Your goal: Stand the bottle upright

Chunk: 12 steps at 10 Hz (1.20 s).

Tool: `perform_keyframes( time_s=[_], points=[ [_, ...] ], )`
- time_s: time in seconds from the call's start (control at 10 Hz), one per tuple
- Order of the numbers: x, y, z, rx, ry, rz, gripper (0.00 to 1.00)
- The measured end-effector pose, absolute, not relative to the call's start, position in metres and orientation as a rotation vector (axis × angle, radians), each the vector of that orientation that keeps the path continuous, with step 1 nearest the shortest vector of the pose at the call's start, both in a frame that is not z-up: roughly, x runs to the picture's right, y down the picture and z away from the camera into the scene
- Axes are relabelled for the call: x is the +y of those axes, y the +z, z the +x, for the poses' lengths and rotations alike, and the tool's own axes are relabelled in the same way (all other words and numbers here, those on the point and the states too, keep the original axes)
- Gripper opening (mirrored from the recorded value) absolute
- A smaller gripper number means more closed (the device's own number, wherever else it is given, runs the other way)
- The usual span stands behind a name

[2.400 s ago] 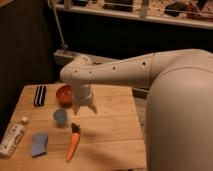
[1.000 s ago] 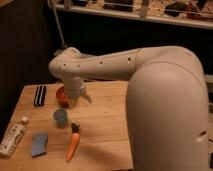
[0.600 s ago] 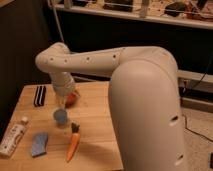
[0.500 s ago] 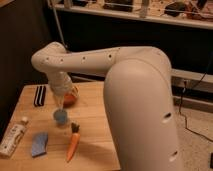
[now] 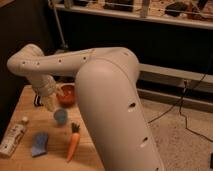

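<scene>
The bottle (image 5: 13, 138) lies on its side at the front left edge of the wooden table (image 5: 55, 159), its white cap pointing away from the camera. It is slim, whitish and carries a printed label. My gripper (image 5: 49, 105) hangs fingers-down over the table's back left part, just left of the small blue cup (image 5: 60, 116). It is open and holds nothing. The bottle is apart from it, further left and nearer the front.
An orange bowl (image 5: 66, 94) sits right of the gripper. A black object (image 5: 37, 98) lies partly hidden behind it. A blue sponge (image 5: 39, 144) and a carrot (image 5: 73, 143) lie near the front. My big white arm (image 5: 107, 95) covers the table's right side.
The arm has swung left, carrying the gripper from over the orange bowl towards the table's left side. The objects on the table have stayed where they were.
</scene>
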State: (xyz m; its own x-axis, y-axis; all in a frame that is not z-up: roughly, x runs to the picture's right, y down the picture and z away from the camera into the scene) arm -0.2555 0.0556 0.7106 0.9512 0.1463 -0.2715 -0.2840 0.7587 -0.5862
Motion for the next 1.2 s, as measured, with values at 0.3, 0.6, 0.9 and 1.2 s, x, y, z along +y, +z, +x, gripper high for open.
perform_keyframes(
  time_s=[0.3,0.6,0.9,1.2],
  points=[
    [0.055,0.712,-0.254,0.217,0.232,-0.664,0.65],
    [0.039,0.721,-0.268,0.108,0.123,-0.590,0.65],
    [0.023,0.724,-0.298,-0.076,-0.087,-0.496,0.65],
    [0.024,0.716,-0.327,-0.258,-0.367,-0.447,0.65]
  ],
)
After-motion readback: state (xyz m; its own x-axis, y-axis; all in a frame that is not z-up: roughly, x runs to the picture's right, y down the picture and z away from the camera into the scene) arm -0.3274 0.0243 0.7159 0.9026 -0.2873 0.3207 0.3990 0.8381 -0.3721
